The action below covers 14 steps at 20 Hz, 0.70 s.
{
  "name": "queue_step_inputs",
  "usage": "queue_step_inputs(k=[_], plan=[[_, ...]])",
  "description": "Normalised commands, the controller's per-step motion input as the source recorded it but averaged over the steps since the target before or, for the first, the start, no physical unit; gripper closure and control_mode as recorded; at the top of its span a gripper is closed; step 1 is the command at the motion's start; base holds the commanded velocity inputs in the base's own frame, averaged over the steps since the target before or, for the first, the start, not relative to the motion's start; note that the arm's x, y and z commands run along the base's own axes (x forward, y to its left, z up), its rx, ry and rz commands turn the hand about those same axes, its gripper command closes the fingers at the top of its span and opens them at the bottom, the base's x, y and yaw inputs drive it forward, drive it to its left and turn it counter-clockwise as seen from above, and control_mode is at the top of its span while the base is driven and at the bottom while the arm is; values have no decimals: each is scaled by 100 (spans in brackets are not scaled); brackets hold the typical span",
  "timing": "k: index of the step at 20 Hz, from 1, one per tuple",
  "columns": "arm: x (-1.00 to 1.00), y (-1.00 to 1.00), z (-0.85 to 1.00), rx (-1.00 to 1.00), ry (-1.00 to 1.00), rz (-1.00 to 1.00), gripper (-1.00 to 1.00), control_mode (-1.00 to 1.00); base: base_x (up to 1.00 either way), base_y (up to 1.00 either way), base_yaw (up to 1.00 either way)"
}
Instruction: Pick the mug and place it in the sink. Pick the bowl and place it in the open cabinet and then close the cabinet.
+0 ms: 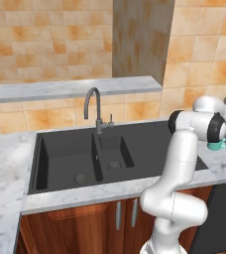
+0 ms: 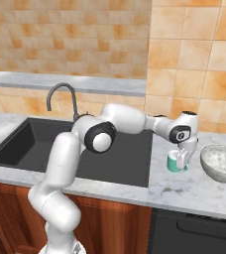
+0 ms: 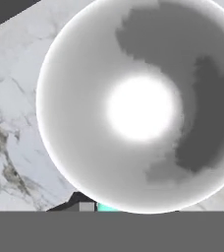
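The small teal mug (image 2: 173,163) stands upright on the marble counter just right of the black sink (image 2: 120,158). My gripper (image 2: 181,158) reaches down from above and is open around the mug's handle at its right side. In the hand view the mug's white inside (image 3: 138,108) looms very close, with a sliver of teal rim at the bottom. From the left base view, the mug (image 1: 215,146) peeks out behind my forearm. The grey speckled bowl (image 2: 222,162) rests on the counter a little right of the mug. The cabinet is out of view.
The sink (image 1: 85,154) has two basins and a grey gooseneck tap (image 1: 94,106) behind them. A marble ledge (image 1: 70,88) runs along the tiled wall. Orange-brown doors (image 1: 100,221) sit under the counter, and a dark appliance front (image 2: 194,230) lies below the bowl.
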Motion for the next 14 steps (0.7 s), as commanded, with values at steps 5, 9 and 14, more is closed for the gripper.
queue_step_inputs(k=[5,9,14], plan=[[-18,0,56,0,-2,0,100,-100,0,0,0],[-20,13,95,5,-3,0,100,-100,0,0,0],[-19,41,65,23,-2,-3,100,-100,0,0,0]])
